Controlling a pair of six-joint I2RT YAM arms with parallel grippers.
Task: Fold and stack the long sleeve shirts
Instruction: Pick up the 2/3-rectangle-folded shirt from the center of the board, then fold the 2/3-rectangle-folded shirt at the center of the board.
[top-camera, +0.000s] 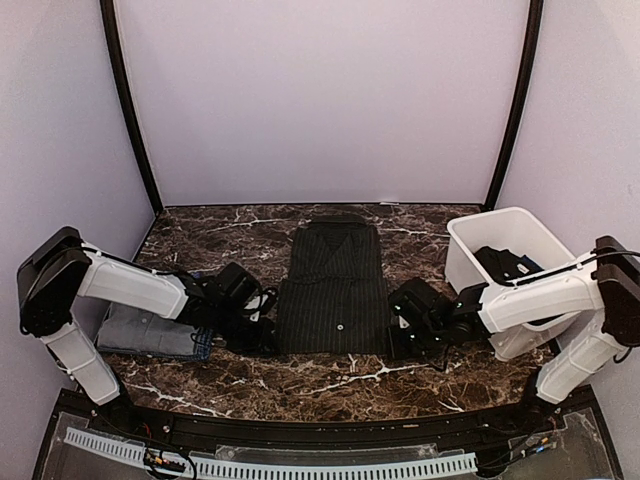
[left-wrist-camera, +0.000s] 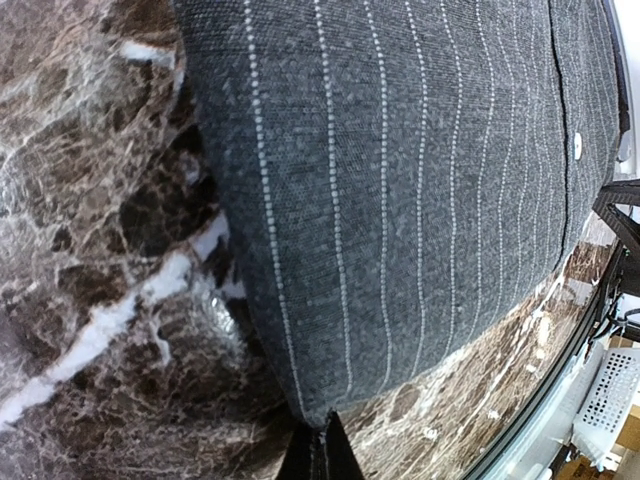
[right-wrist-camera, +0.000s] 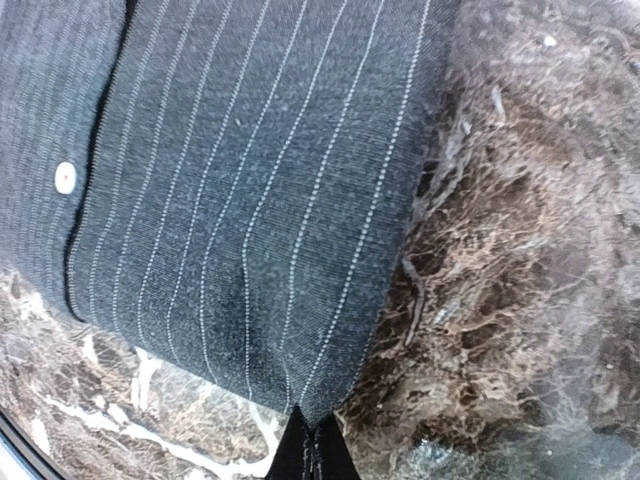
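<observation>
At the middle of the desk (top-camera: 330, 385) the pinstriped shirt (top-camera: 333, 285) lies flat, collar toward the far edge. My left arm (top-camera: 130, 285) and right arm (top-camera: 540, 300) reach low and inward from the side edges. The left fingers (left-wrist-camera: 305, 465) are pinched together on its near-left corner, the right fingers (right-wrist-camera: 297, 462) on its near-right corner.

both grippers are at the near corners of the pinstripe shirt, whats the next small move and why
Probably lift both near corners together and carry them toward the collar. The charcoal pinstriped button-up shirt lies flat and narrow on the brown marble table. The left gripper and right gripper each pinch a hem corner, so a half fold looks due.
</observation>
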